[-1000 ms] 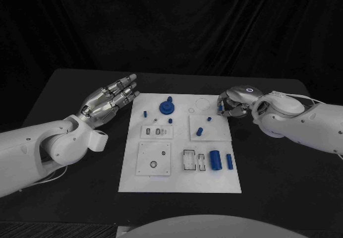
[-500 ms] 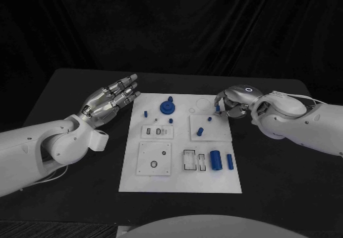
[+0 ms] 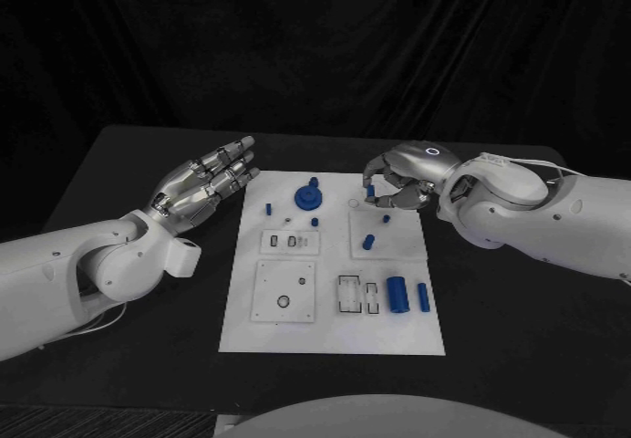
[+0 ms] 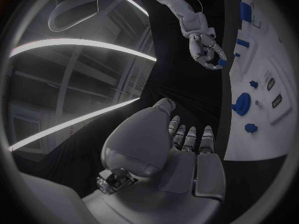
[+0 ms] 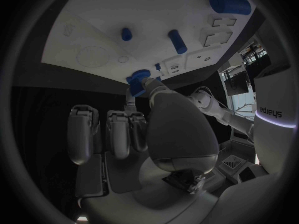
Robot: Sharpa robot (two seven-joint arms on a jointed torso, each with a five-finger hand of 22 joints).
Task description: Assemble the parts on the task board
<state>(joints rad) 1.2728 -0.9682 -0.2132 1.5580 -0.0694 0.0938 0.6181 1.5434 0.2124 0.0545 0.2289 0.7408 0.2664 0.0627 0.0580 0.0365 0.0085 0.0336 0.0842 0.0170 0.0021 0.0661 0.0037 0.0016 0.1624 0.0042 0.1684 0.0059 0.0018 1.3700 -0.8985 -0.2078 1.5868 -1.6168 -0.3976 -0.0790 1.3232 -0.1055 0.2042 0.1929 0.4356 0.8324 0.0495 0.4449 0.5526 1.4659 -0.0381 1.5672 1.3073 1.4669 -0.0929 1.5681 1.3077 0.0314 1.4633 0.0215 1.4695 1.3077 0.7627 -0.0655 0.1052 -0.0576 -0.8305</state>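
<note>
The right hand (image 3: 398, 190) pinches a small blue peg (image 3: 372, 192) over the task board's (image 3: 332, 338) far right; the left hand (image 3: 204, 185) hovers spread wide at the board's far left.

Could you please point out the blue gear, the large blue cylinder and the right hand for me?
Blue gear (image 3: 308, 197), head view, on its round top face.
Large blue cylinder (image 3: 398, 296), head view, middle of its side.
Right hand (image 3: 398, 185), head view, on its back above the curled fingers.

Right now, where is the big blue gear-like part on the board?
In the head view, the blue gear-like part stands at the far end of the task board, left of the right hand and beyond a small blue peg.
</note>
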